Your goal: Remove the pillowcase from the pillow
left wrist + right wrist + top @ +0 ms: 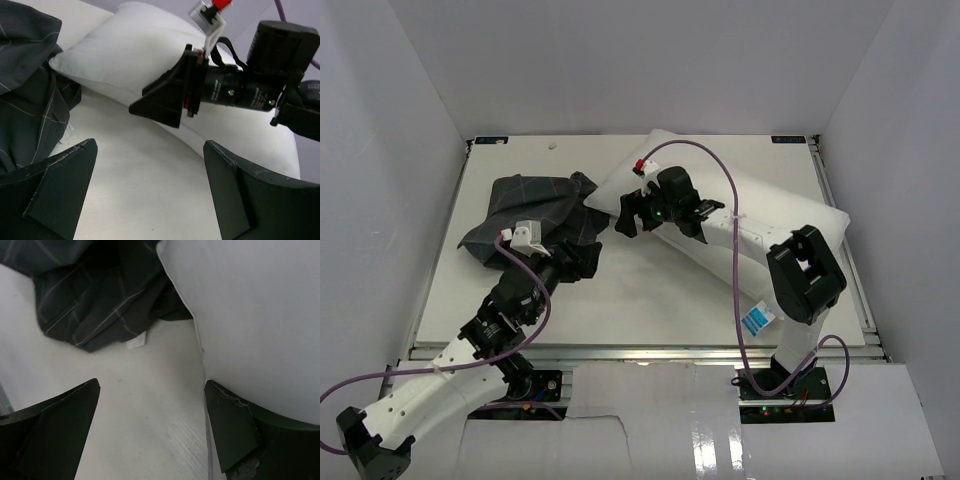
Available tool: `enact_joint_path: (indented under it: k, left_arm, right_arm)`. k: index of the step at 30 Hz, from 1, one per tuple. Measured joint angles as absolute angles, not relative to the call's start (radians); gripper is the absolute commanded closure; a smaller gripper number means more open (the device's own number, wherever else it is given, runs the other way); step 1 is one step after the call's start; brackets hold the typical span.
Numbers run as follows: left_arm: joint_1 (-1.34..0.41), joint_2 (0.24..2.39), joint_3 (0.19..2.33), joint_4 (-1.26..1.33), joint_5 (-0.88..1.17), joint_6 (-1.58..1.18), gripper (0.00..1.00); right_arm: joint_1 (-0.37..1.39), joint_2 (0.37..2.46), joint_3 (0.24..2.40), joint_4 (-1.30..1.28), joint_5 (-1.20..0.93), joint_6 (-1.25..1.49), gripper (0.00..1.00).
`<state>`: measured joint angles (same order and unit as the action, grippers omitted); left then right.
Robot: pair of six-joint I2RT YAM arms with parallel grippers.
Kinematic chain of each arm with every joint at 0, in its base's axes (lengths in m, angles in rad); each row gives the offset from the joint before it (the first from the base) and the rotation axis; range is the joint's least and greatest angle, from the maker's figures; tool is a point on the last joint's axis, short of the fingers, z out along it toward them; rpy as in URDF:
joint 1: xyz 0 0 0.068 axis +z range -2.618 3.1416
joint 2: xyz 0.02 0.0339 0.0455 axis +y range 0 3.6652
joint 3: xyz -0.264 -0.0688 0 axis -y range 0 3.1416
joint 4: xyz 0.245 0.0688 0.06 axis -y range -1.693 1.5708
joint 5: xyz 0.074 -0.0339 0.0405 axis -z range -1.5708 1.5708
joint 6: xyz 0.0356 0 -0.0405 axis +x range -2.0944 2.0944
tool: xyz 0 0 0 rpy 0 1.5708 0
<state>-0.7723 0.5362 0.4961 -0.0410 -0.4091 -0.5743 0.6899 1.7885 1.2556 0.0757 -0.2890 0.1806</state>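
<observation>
**Pillowcase looks off the pillow; we judge only the let-go and retreat remain**

Plain white walls point(620, 60) box the scene in on three sides of the pillow. A white table point(650, 300) lies under it, matte and finely textured in the wrist views.

The pillow point(780, 205) lies bare and plump on a diagonal, with no dark cloth over any part we can see. The pillowcase point(535, 210) sits in a wrinkled heap up against the pillow's left corner. Whether a fold is tucked under that corner, we cannot tell.

The right gripper point(152, 387) hovers over the pillow's left corner, fingers spread wide with only table between them. The left gripper point(150, 150) is raised beside the heap and faces the pillow, likewise spread and holding nothing.

We read the removal as essentially finished. If any cloth does lie under the corner, the next move calls for a pinch on the heap and a pull away from the pillow. Otherwise both arms need only lift clear.

A small blue-and-white tag point(757, 320) shows at the pillow's near end
</observation>
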Motion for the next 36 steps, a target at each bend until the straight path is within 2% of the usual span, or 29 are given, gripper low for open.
enact_joint_path:
  k: [10, 19, 23, 26, 29, 33, 36]
  left_arm:
    - [-0.772, 0.574, 0.484, -0.073, -0.379, -0.599, 0.02]
    - [-0.772, 0.651, 0.470, -0.041, -0.377, -0.592, 0.02]
    - [-0.772, 0.718, 0.519, -0.060, -0.377, -0.570, 0.02]
    - [-0.772, 0.772, 0.641, -0.106, -0.373, -0.543, 0.02]
    - [-0.772, 0.806, 0.769, -0.133, -0.362, -0.502, 0.02]
    - [-0.772, 0.837, 0.898, -0.169, -0.352, -0.446, 0.02]
    - [-0.772, 0.830, 0.915, -0.177, -0.311, -0.432, 0.02]
  right_arm:
    - [0.582, 1.896, 1.366, 0.075, -0.068, 0.253, 0.09]
    - [0.545, 1.929, 1.360, 0.098, -0.132, 0.233, 0.10]
    - [0.552, 1.886, 1.378, 0.003, -0.147, 0.206, 0.10]
    - [0.555, 1.799, 1.411, -0.106, -0.126, 0.202, 0.10]
    - [0.558, 1.622, 1.404, -0.183, -0.067, 0.213, 0.10]
    - [0.564, 1.318, 1.320, -0.198, 0.014, 0.239, 0.10]
    - [0.571, 1.140, 1.230, -0.210, 0.052, 0.244, 0.10]
